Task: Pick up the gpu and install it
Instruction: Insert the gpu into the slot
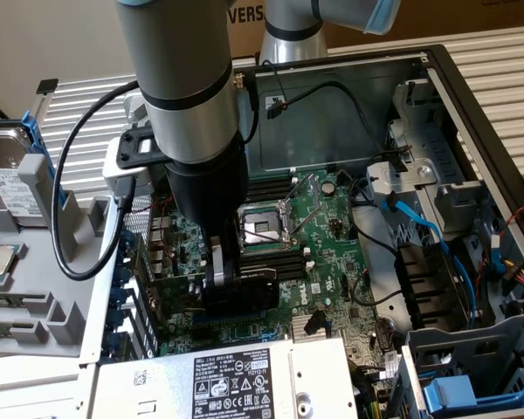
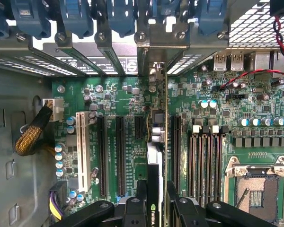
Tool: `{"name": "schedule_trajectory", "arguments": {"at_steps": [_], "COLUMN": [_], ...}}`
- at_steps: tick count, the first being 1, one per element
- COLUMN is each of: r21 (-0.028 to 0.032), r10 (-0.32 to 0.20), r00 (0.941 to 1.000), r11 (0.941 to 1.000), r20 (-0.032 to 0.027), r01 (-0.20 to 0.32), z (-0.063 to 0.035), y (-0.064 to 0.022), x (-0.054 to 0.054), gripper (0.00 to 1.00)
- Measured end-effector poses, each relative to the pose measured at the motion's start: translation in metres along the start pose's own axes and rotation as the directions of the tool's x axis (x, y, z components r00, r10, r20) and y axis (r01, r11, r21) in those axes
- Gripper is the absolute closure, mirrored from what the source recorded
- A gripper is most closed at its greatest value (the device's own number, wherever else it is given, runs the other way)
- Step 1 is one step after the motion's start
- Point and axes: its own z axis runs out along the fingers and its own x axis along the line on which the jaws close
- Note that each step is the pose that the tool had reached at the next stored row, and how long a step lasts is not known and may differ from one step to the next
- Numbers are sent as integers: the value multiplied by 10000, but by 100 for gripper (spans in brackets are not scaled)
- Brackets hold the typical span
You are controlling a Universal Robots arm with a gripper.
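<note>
Standing on edge between the gripper's (image 2: 156, 208) two black fingers (image 2: 138, 208), the gpu (image 2: 155, 165) is clamped from both sides, its thin edge facing the wrist camera and its metal end bracket (image 2: 157, 85) reaching up to the slot openings at the back of the case. The card sits upright over the motherboard (image 2: 118, 104), in line with the black expansion slots (image 2: 119, 149) and just beside the memory slots (image 2: 203, 163); whether it is fully seated I cannot tell. In the exterior view the arm (image 1: 188, 105) reaches straight down into the open computer case (image 1: 349, 105), the gripper (image 1: 223, 279) low over the board with the card's black body (image 1: 249, 288) beneath it, next to the empty processor socket (image 1: 262, 229). A silver power supply (image 1: 236, 380) lies at the near edge. Blue cables (image 1: 424, 231) run on the exterior view's right, and a hard drive (image 1: 9, 170) rests in a grey holder on the exterior view's left.
</note>
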Motion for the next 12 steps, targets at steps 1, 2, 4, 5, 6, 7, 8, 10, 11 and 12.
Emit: {"name": "schedule_trajectory", "arguments": {"at_steps": [1,2,4,5,6,7,8,10,11,12], "r21": [0,0,0,0,1,1,0,0,0,0], "r10": [0,0,-1,-1,-2,-1,-1,-1,-1,-1], "r00": [10000,10000,10000,10000,10000,10000,10000,10000,10000,10000], "r11": [10000,10000,10000,10000,10000,10000,10000,10000,10000,10000], "r20": [0,0,-1,-1,1,0,0,-1,0,0], "r01": [0,0,1,1,2,1,1,1,1,1], "z": [0,0,3,8,11,11,11,11,11,11], "y": [0,0,0,0,0,0,0,0,0,0], "x": [0,0,1,1,1,1,1,1,1,1], "gripper": [74,74,74,74,74,74,74,74,74,74]}}
